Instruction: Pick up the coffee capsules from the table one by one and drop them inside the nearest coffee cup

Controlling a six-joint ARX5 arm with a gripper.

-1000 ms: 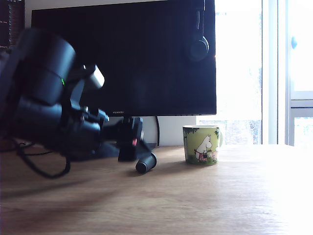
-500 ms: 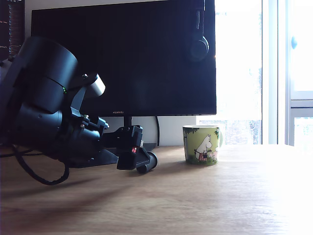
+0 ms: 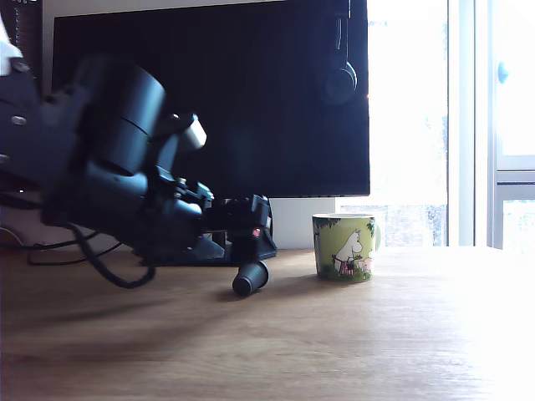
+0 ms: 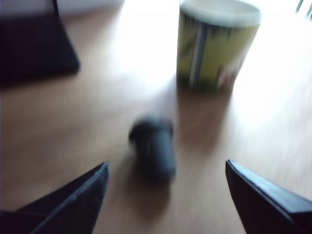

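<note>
A dark coffee capsule (image 3: 250,277) lies on its side on the wooden table (image 3: 351,334), left of the coffee cup (image 3: 344,246) in the exterior view. The cup is green with a white cartoon figure. My gripper (image 3: 255,242) hovers just above and behind the capsule, not touching it. In the blurred wrist view the dark capsule (image 4: 155,148) lies between and ahead of the two spread fingertips (image 4: 73,200), with the cup (image 4: 217,44) beyond it. The gripper (image 4: 165,195) is open and empty.
A large black monitor (image 3: 251,92) on a dark stand base (image 4: 34,48) stands behind the arm. Headphones (image 3: 340,79) hang at its upper right. Cables (image 3: 100,267) trail on the table at the exterior view's left. A bright window (image 3: 468,125) is on the right.
The arm has swung toward the exterior view's right, leaving the gripper over the dark capsule. The capsule and cup have stayed in place.
</note>
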